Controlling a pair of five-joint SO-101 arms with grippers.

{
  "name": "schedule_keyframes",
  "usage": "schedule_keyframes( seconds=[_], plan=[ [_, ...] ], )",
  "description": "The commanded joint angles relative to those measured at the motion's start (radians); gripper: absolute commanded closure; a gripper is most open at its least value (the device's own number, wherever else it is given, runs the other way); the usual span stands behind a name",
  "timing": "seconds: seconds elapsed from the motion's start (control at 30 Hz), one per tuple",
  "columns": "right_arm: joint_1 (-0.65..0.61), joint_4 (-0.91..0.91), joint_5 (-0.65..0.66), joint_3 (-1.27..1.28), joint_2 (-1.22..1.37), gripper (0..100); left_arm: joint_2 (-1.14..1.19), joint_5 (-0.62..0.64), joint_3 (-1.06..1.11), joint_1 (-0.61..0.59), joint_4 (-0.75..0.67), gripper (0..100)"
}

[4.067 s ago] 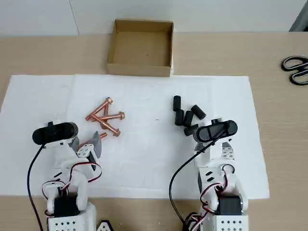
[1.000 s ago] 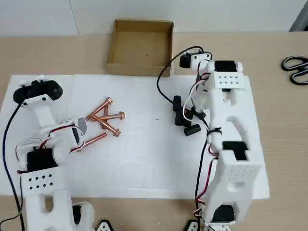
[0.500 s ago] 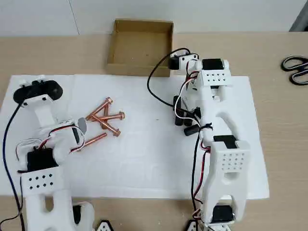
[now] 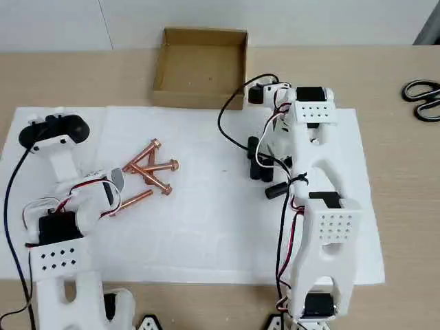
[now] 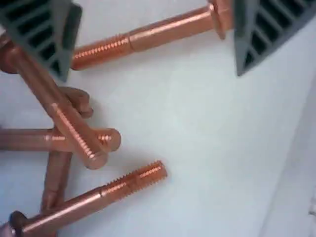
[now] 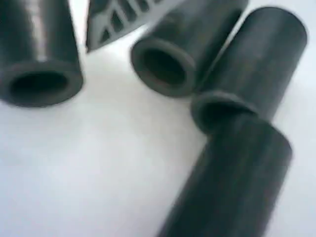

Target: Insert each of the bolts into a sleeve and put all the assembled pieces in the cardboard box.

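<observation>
Bolts (image 4: 151, 166) lie in a crossed heap on a white sheet (image 4: 206, 234), just ahead of the left pincer (image 5: 150, 71). The left wrist view sorts them out where the high view blurs them together: four copper bolts overlap in the heap, and a fifth, the loose bolt (image 5: 148, 35), lies apart from them, lengthwise across the gap of the pincer. That pincer is spread wide. The loose bolt's head sits just beside one of the grey ribbed fingers (image 5: 44, 29) and its threaded end is near the other, and no grip on it shows.

Sleeves (image 6: 163, 66) are partly hidden under the right arm (image 4: 320, 206) in the high view. The right wrist view shows four of them close up, black tubes lying on their sides and bunched together right under the right pincer (image 6: 118, 17). Whether that pincer is spread or pressed together cannot be told.

From the near edge the right arm stretches far out over the sheet and bends down onto the sleeves, with a black cable looping beside it. The left arm (image 4: 62, 227) is folded back, its pincer low on the sheet.

Beyond the right pincer, just off the sheet, the cardboard box (image 4: 203, 69) stands with no pieces in it. The sheet covers much of a wooden bench (image 4: 385, 75), and scissors (image 4: 423, 96) lie well off to the right pincer's outer side. A pale wall (image 4: 309, 17) runs behind.
</observation>
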Motion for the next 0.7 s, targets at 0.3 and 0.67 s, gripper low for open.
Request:
schedule_keyframes(
  seconds=[0.3, 0.67],
  plan=[
    [0.002, -0.108, 0.011, -0.025, 0.082, 87.9, 0.002, 0.000, -0.004, 0.000, -0.021, 79],
    [0.008, 0.010, 0.005, -0.115, 0.001, 99.5, 0.005, -0.006, -0.004, 0.000, -0.025, 79]
  ],
)
